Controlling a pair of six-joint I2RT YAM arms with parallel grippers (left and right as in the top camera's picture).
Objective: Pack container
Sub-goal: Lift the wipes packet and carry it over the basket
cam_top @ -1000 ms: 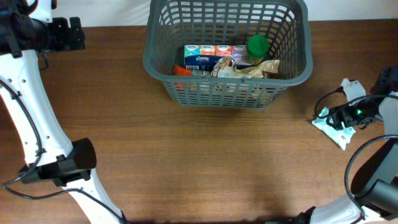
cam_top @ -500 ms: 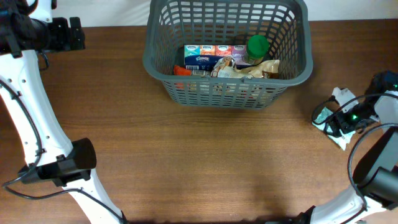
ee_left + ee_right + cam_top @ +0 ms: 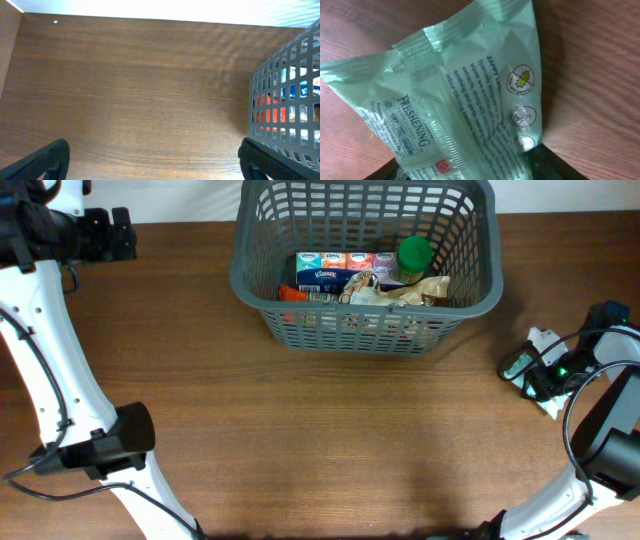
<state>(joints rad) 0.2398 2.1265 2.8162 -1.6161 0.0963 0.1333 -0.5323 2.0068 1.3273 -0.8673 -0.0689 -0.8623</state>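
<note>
The right fingers are down at the table, on a pale green packet lying flat on the wood. In the wrist view the packet fills about half the picture, with a dark finger showing at each bottom corner and the packet between them. Whether they are pressing on it or only straddling it cannot be told. The right arm comes in from the near right corner, arches up and bends steeply down, so its wrist sits low over the packet.

The left fingers are spread wide and hold nothing; in their own view one dark tip shows in each bottom corner, with bare wood between. The left arm runs up the table's left side and bends at the wrist, so the fingers point across towards the basket.

The basket stands on the table, ahead and to the right of the left fingers and well apart from the right fingers. Inside it are a jar with a green lid, a blue tissue pack and other packets.
</note>
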